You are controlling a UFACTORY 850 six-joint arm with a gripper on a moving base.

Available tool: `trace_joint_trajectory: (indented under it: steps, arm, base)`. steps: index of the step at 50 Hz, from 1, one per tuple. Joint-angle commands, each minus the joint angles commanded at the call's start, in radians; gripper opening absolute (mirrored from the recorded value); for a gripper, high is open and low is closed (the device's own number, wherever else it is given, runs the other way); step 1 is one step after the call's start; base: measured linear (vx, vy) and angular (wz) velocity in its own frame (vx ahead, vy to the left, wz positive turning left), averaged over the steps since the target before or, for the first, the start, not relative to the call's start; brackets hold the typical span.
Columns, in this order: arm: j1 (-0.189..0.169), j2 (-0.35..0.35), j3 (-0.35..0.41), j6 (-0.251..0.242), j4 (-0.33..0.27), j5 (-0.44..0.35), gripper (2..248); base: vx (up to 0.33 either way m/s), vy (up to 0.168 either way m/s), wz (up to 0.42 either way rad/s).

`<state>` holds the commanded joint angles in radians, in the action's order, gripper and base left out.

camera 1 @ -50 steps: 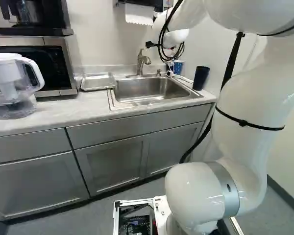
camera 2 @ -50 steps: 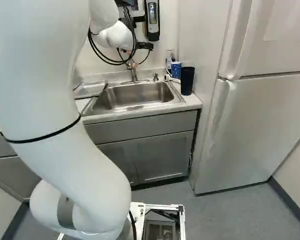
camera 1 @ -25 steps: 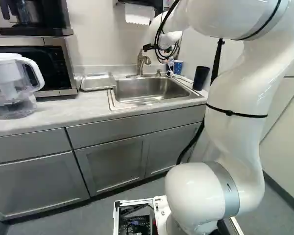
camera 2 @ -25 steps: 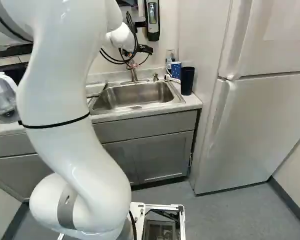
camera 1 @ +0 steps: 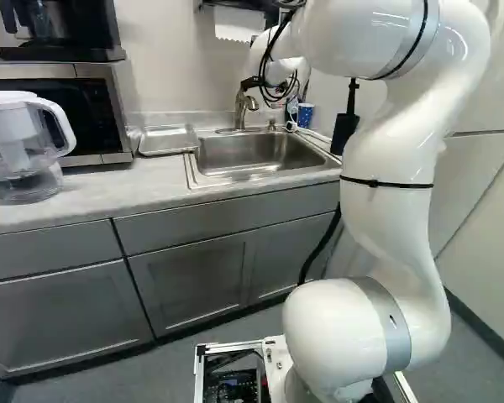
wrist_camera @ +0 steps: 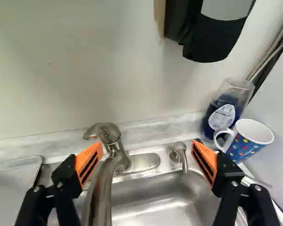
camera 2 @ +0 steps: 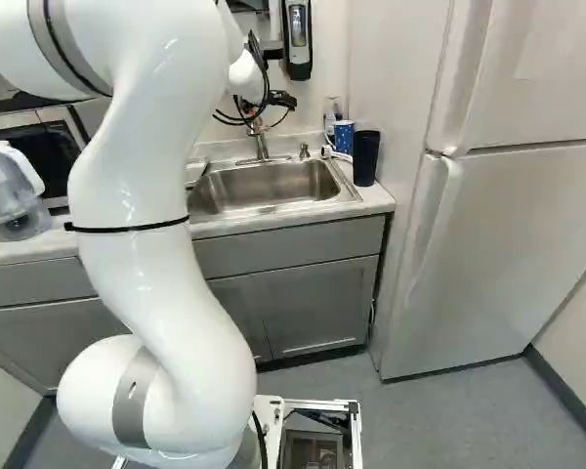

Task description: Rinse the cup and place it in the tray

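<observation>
Two orange-padded fingers (wrist_camera: 91,157) of my black gripper (camera 2: 285,100) stood spread apart; the dotted blue cup with white handle (wrist_camera: 241,145) was at the steel sink's (camera 1: 256,155) two o'clock, the silver metal tray (camera 1: 168,140) at nine.

The rectangular silver sink (camera 1: 252,156) at the centre of the left base view is smooth metal with a soft, brushed sheen; the curved silver faucet (wrist_camera: 104,188) behind it has a satiny metal finish. The shallow silver tray (camera 1: 168,141) at the upper left of that frame looks like duller metal. The pale grey tabletop (camera 1: 122,191) is smooth and faintly shiny, the grey panelled cabinets (camera 1: 189,285) below semi-matt. The clear pitcher with a white lid (camera 1: 21,159), far left, is glossy plastic. The rounded white arm (camera 1: 391,222) is smooth and glossy; the blue-and-white dotted mug (wrist_camera: 244,147) looks glazed.
</observation>
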<state>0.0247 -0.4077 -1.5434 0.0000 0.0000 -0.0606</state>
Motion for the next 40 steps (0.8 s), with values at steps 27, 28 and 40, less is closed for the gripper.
trace_joint_trajectory:
  steps: [27, 28, 40]
  arm:
    - [0.011, -0.068, -0.082, 0.000, 0.000, -0.005, 247]
    - [0.011, -0.068, -0.082, 0.000, 0.000, -0.006, 247]
    - [0.011, -0.075, -0.091, 0.000, 0.000, -0.043, 247]
  base:
    - [0.000, 0.000, 0.000]
    - [0.000, 0.000, 0.000]
    - [0.000, 0.000, 0.000]
